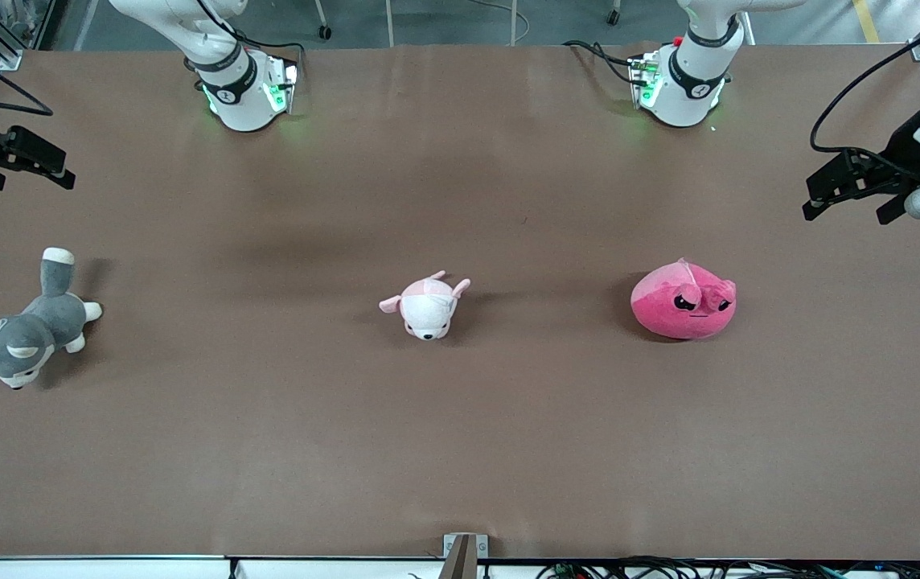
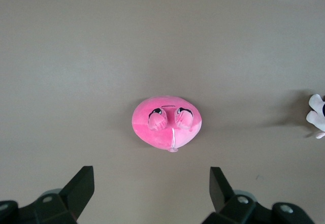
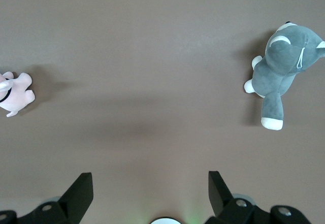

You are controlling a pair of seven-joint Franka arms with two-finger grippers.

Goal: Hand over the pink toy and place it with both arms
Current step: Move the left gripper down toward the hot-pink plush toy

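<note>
The pink toy [image 1: 683, 300] lies on the bench [image 1: 460, 450] toward my left arm's end, beside the puppy plush [image 1: 426, 305]. My left end effector [image 1: 850, 197] hangs above that bench end, fingers spread. My right end effector [image 1: 22, 157] waits spread, above the husky plush [image 1: 22, 334] end.

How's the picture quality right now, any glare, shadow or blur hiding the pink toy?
Front view: even light, soft shadows beside each plush; green glow at the arm bases only. Left wrist view: pink toy sharp and unshadowed, with the left gripper open over the table near it. Right wrist view: clear; the toy is absent, right gripper open.
</note>
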